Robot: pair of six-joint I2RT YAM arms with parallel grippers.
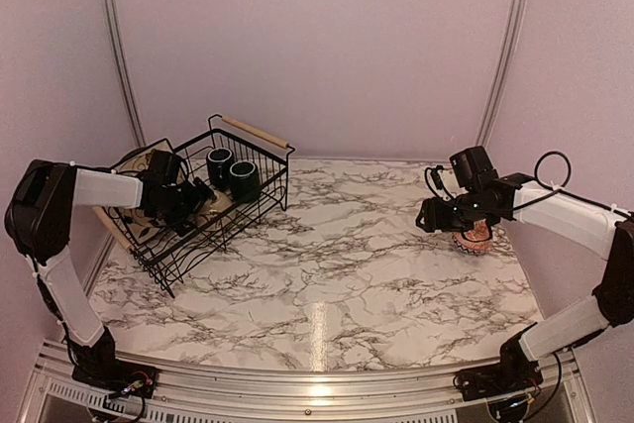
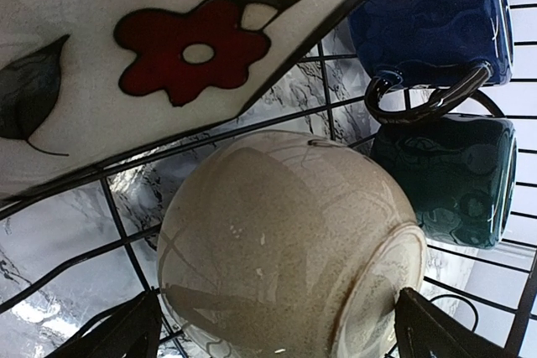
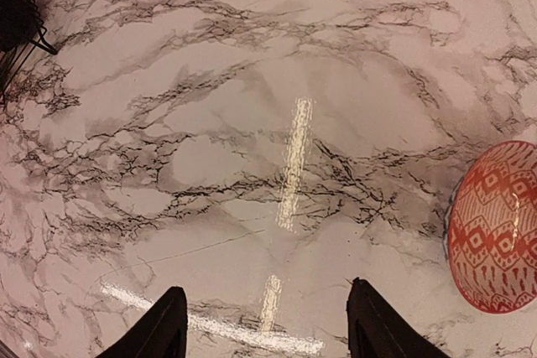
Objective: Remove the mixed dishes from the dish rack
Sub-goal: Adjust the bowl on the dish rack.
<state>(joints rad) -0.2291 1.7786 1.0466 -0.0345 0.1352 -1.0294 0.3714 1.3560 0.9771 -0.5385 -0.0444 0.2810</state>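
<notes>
The dish rack [image 1: 260, 188] stands at the table's far left, a black wire basket with a wooden handle [image 1: 255, 131]. Two dark mugs [image 1: 219, 165] [image 1: 244, 179] lie in its far end. My left gripper [image 1: 190, 199] reaches into the rack. In the left wrist view it is open [image 2: 277, 337], its fingers either side of a beige bowl [image 2: 285, 241] lying on its side; contact is unclear. Above the bowl leans the square cream plate [image 2: 84, 132] with a red flower. Beside them are a blue mug [image 2: 432, 18] and a teal mug [image 2: 449, 178]. My right gripper [image 1: 431, 215] [image 3: 268, 329] hangs open over bare table.
A red-orange patterned bowl [image 1: 475, 237] [image 3: 495, 228] sits on the marble table [image 1: 337, 264] at the right, just beside and below my right gripper. A corner of the rack [image 3: 13, 6] shows at the top left of the right wrist view. Pale walls close in the table.
</notes>
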